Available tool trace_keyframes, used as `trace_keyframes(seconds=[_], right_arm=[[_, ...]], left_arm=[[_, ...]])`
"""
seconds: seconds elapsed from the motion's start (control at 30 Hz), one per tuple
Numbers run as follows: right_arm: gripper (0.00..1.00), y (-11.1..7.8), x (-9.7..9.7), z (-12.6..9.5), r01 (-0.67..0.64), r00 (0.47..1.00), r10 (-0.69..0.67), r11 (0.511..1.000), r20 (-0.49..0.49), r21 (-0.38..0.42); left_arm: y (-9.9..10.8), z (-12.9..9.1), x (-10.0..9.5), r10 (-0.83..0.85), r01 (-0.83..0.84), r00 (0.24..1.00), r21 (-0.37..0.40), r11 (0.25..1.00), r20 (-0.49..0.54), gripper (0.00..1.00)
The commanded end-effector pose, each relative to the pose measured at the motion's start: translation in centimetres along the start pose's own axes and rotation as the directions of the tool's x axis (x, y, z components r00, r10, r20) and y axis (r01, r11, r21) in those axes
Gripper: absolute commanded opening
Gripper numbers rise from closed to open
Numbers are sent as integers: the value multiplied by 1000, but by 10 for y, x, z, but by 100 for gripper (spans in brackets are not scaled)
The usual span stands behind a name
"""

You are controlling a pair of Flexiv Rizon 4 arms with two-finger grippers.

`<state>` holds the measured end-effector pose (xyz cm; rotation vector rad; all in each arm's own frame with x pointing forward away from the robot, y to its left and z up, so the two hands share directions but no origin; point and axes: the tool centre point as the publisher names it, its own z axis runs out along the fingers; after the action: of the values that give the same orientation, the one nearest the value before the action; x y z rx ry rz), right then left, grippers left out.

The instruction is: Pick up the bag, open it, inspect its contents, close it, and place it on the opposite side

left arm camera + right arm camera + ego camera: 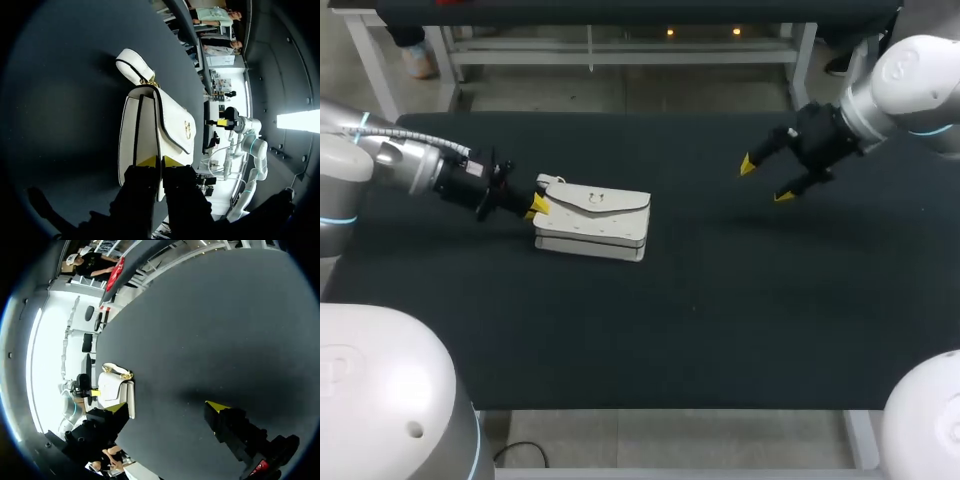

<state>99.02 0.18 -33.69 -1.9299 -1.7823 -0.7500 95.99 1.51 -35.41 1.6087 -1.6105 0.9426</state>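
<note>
1. Bag (pixel 592 220) lies flat on the one table (pixel 740 330), left of middle; one bag only.
2. Two arms: left arm (pixel 410 160) is low at the bag's left end; right arm (pixel 905 85) is over the table's right side, well apart from the bag.
3. Right gripper (pixel 766 181) is spread wide and holds nothing. Its wrist view has the bag (pixel 117 385) far ahead.
4. Left gripper (pixel 537 205) shows one yellow tip in the head view. The left wrist view shows both tips pinched on the bag (pixel 170 125) edge.
5. Both wrist views: one strap (pixel 132 65) with gold links (pixel 150 80). One gold clasp (pixel 188 129).
</note>
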Motion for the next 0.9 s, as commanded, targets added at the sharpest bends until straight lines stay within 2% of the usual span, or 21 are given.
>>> trace_keyframes(seconds=[0.03,0.27,0.63,0.73,0.9], right_arm=[[100,-2,-6,-22,20,995,-18,999,97,-26],[100,19,-31,-47,33,985,-21,997,169,-64],[100,34,-52,-71,81,961,-57,994,272,-79],[100,36,-54,-75,76,956,-56,995,286,-57],[100,36,-54,-75,76,956,-56,995,286,-57]], left_arm=[[-12,-27,-12,20,-20,1000,-33,999,16,0],[-41,-68,-43,59,-59,998,-5,998,31,0],[-69,-111,-67,152,-152,987,-12,988,60,0],[-73,-124,-75,195,-194,978,-23,981,77,0],[-73,-124,-75,195,-194,978,-23,981,77,0]])
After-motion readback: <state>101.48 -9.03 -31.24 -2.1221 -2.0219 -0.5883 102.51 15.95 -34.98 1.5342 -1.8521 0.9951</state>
